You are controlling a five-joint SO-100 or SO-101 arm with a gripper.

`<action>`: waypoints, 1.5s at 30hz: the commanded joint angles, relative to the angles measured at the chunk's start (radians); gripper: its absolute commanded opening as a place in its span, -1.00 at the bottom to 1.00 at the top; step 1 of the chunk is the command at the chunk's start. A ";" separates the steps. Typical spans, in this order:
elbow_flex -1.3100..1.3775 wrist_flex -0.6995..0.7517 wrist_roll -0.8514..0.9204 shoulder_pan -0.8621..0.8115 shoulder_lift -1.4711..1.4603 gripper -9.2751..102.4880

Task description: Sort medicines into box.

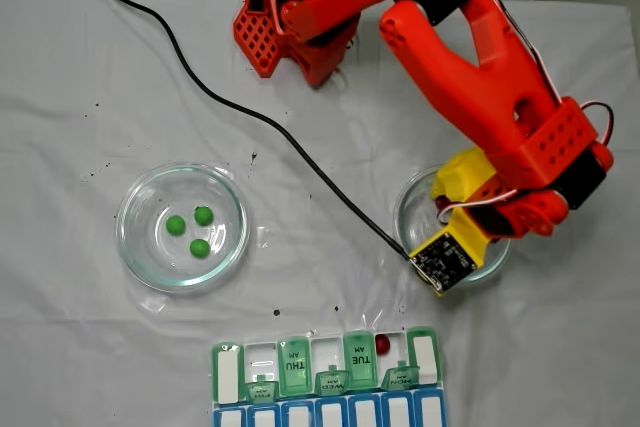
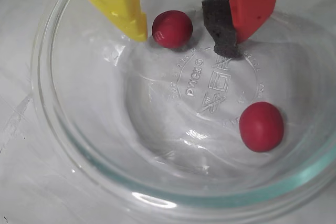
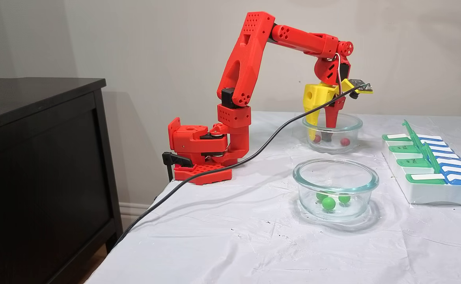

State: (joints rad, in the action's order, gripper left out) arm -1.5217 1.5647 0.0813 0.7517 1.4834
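Two round clear glass dishes (image 1: 135,247) (image 3: 348,123) standing well apart on a wrinkled white tablecloth (image 1: 80,77). Thin black cable (image 1: 260,127) trailing across the cloth. Dark wooden cabinet (image 3: 37,165) beside the table, against a plain beige wall (image 3: 155,47).

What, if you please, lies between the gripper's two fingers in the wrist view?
One dark red ball lies between the open gripper fingers, beside the yellow finger, on the glass dish floor.
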 commanded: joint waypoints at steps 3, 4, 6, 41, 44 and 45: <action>-0.011 -0.006 -0.008 0.038 0.058 -0.45; -0.009 -0.008 -0.008 0.041 0.061 -0.46; -0.018 -0.009 -0.009 0.051 0.069 -0.46; 0.192 0.106 -0.077 0.054 -0.061 -0.54; 0.190 0.106 -0.077 0.055 -0.064 -0.57; 0.190 0.106 -0.080 0.055 -0.071 -0.58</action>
State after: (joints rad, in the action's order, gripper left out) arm -1.3392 1.6628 -0.0015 0.7839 1.3883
